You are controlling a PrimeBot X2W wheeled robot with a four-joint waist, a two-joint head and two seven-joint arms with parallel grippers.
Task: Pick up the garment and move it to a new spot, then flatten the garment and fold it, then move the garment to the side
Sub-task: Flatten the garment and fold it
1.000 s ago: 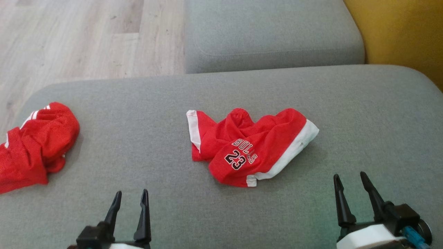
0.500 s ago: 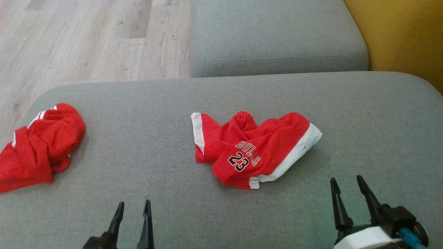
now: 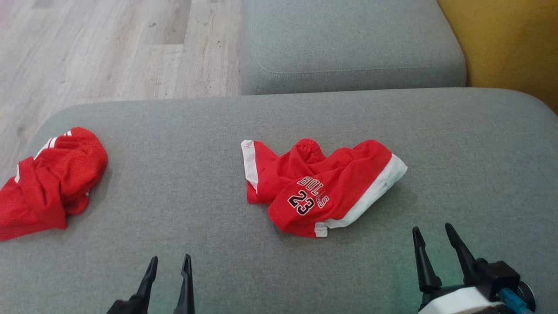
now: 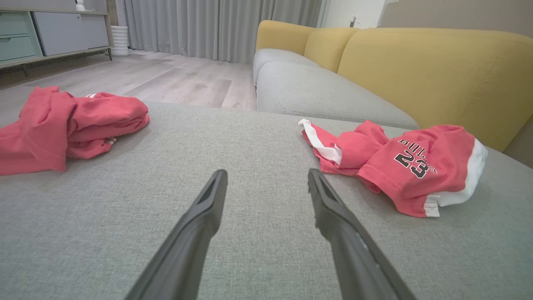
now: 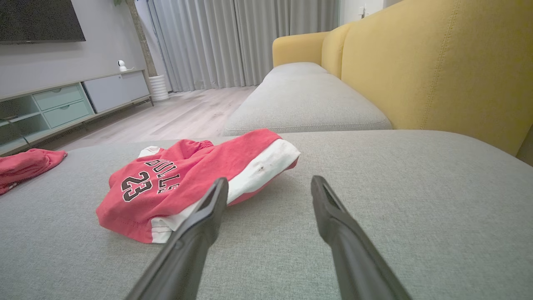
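A wide grey seat cushion (image 3: 174,183) spreads across the head view. Near its centre lies the garment (image 3: 324,187), a pair of red shorts with white bands, crumpled into a loose heap. Black letters with white outlines and the number 23 face up on its front. One white-edged corner points toward 10 o'clock, and a broad white band runs along the edge at 3 o'clock.

At 9 o'clock, well apart from the shorts, a second red bundle rests near the cushion's edge, with thin white stripes showing at its top.

The left hand (image 3: 170,258) sits at 7 o'clock, its two dark fingers spread wide and holding nothing. The right hand (image 3: 431,227) sits at 5 o'clock, also spread wide and empty. Neither touches the shorts. The right hand is near the garment's lower right edge, while the left is farther off.

In the left wrist view, the left hand's fingers (image 4: 208,208) point over bare grey fabric, with the shorts at 2 o'clock and the second bundle at 10 o'clock. In the right wrist view, the shorts lie left of centre, just past the tip of the finger on that side.

At 12 o'clock a second grey cushion (image 3: 348,43) adjoins the first. A yellow sofa back (image 3: 501,39) stands at 2 o'clock and a pale wooden floor (image 3: 109,48) at 11 o'clock.
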